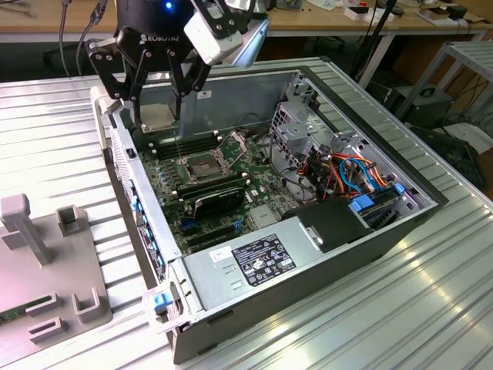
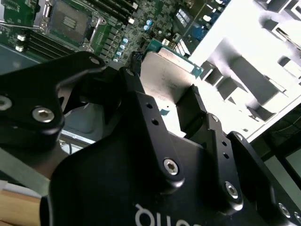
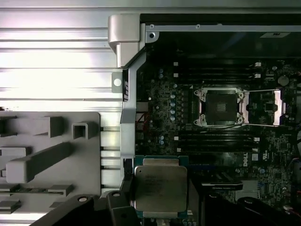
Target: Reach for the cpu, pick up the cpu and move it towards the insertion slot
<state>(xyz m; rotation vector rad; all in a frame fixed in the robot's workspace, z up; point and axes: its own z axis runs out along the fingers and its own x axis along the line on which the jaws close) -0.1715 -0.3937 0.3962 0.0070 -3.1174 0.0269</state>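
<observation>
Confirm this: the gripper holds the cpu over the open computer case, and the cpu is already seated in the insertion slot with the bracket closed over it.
Not quite. The gripper does hold the cpu over the computer case, but the insertion slot is empty, its bracket swung open beside it. The first wrist view shows the cpu apart from the slot.

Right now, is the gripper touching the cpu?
Touching. In the second wrist view the gripper has its black fingers pressed against opposite edges of the cpu, holding it in the air above the green board.

An open grey metal computer case [image 1: 308,277] lies on a ribbed aluminium tabletop [image 1: 416,308], grey plastic fixture [image 1: 46,262] beside it.
</observation>
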